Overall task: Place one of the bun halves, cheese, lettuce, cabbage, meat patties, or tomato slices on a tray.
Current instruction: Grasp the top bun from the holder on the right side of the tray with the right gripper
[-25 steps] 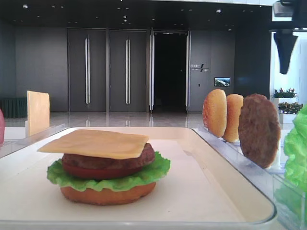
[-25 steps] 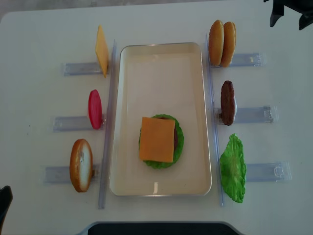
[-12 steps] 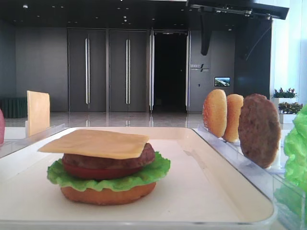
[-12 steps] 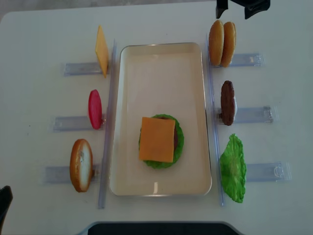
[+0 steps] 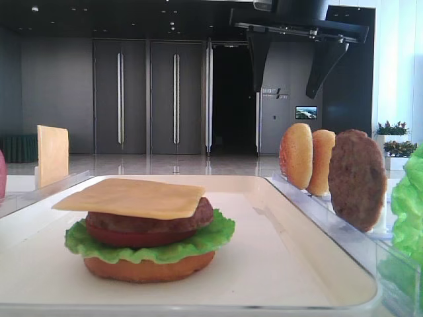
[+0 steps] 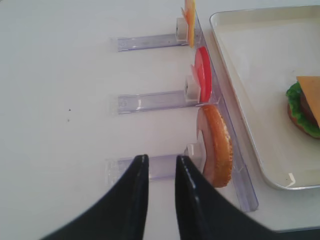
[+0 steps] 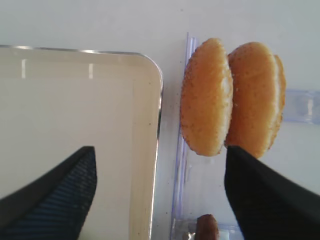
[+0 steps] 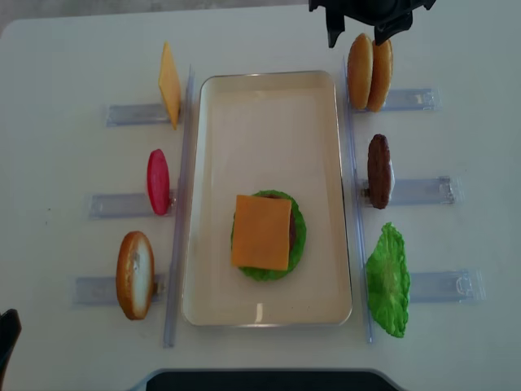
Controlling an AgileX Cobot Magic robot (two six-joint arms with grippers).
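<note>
Right pincer (image 8: 358,34) spread wide, empty, above the domed golden-tan sesame top bun (image 7: 207,97) standing in its clear rack beside the cream-white rectangular tray (image 8: 269,106); stack there lacks top bun; left pincer (image 6: 159,170) together, idle.

A cream tray (image 8: 326,163) lies at the centre of the white table (image 8: 65,49), with a stack near its 6 o'clock end: a cheese slice (image 8: 261,232) over lettuce (image 8: 299,236). At 9 o'clock of the tray, clear holders carry upright cheese (image 8: 168,85), a tomato slice (image 8: 158,182) and a bun (image 8: 135,274); at 3 o'clock stand two buns (image 8: 369,72), a patty (image 8: 378,171) and a lettuce leaf (image 8: 387,280). The right gripper (image 8: 358,37) hangs open at the frame's 12 o'clock, a finger (image 8: 333,34) on either side of the left bun of the pair.
</note>
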